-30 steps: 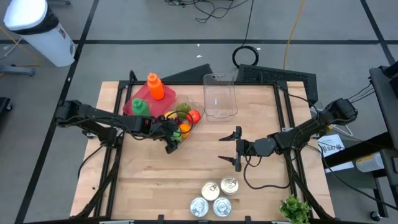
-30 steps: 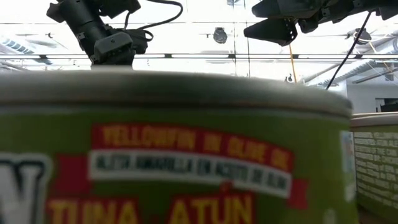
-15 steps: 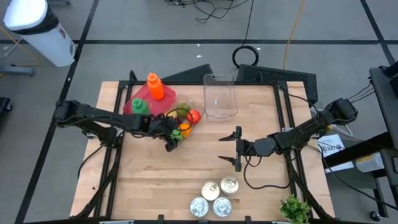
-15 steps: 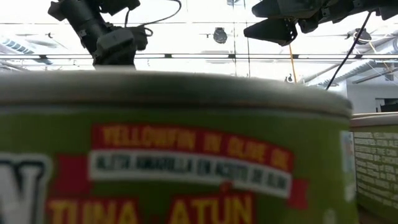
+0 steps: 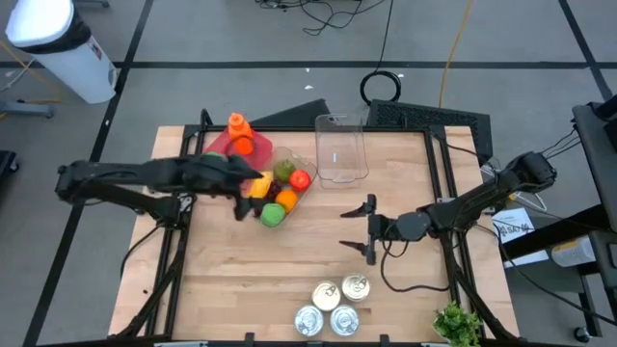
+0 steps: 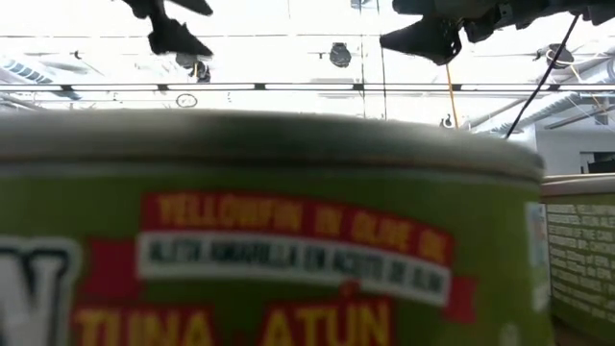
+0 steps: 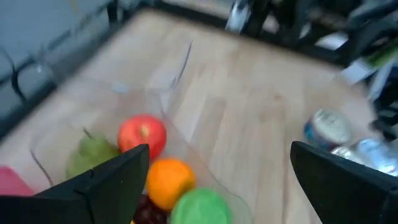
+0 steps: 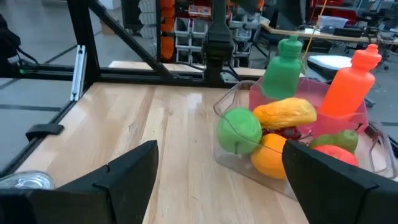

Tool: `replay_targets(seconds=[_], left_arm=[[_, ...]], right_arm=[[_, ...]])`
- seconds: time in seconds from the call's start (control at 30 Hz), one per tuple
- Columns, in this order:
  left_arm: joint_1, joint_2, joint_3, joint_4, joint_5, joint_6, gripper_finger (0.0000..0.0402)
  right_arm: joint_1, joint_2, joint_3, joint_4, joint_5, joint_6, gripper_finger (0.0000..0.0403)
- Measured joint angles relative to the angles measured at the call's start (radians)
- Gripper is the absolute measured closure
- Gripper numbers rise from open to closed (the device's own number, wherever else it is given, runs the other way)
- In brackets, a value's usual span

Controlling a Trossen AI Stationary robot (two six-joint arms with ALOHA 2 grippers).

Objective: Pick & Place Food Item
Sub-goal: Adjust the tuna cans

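the left tool (image 5: 237, 198), fingers spread and empty, hangs above the clear plastic fruit bin (image 5: 289, 154); the right tool (image 5: 359, 229) is released too.

Low view, right up against a green can (image 6: 288, 231): its label reads "YELLOWFIN IN OLIVE OIL" in yellow on a red band, and just under it a white strip with a second, smaller line, apparently the same in Spanish, too soft to spell out for certain. Lower down, big yellow letters give "TUNA" and "ATUN", cut off by the picture's lower edge. At the right edge, a second can (image 6: 581, 250) carries a block of fine print, too small to read. From overhead, a sheet of paper (image 5: 514, 227) beside the table bears dark markings, unreadable.
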Motion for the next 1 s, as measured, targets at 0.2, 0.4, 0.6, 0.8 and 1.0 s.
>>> replay_targets(seconds=[0.2, 0.4, 0.6, 0.8, 1.0], left_arm=[[-0.009, -0.202, 0.014, -0.018, -0.003, 0.054, 0.0002], [-0.009, -0.296, 0.013, -0.045, -0.004, 0.075, 0.0002], [-0.009, -0.269, -0.003, -0.065, -0.049, 0.092, 0.0002], [-0.008, -0.186, -0.069, 0.081, -0.128, 0.024, 0.0002], [-0.009, -0.069, -0.099, 0.258, -0.078, -0.003, 0.0002]], right_arm=[[0.028, -0.074, 0.0, -0.036, -0.009, 0.098, 0.008], [0.043, -0.068, 0.0, -0.061, -0.289, 0.272, 0.008], [0.166, 0.04, 0.034, -0.099, -0.358, 0.314, 0.0084], [0.228, 0.263, 0.231, -0.368, -0.373, 0.316, 0.0085], [0.238, 0.47, 0.475, -0.613, -0.512, 0.328, 0.0085]])
